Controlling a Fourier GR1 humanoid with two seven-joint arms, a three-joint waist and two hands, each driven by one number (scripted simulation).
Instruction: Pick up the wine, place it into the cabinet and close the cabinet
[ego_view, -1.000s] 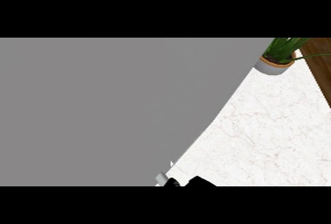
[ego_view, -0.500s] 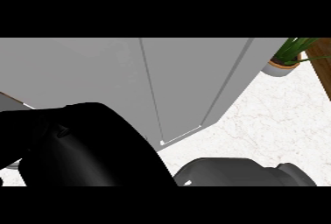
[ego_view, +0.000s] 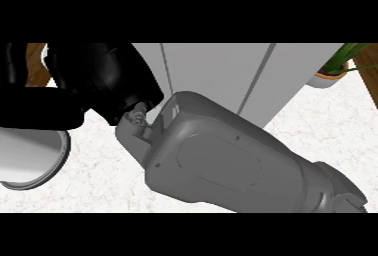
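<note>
Crowding the white veined-stone worktop (ego_view: 325, 130), the boxy grey right forearm (ego_view: 221, 160) slants from the near right corner toward the far left, leaving bare room only along the right edge and a strip at the left. Its glossy black right hand (ego_view: 96, 80) is up against the smooth pale grey cabinet (ego_view: 221, 70) at the far edge; clasped or open, I cannot tell. The wine bottle does not show, possibly hidden by that hand. A grey rimmed cylinder (ego_view: 26, 157) sits at the left edge, and a green potted plant (ego_view: 336, 65) stands in the far right corner.
</note>
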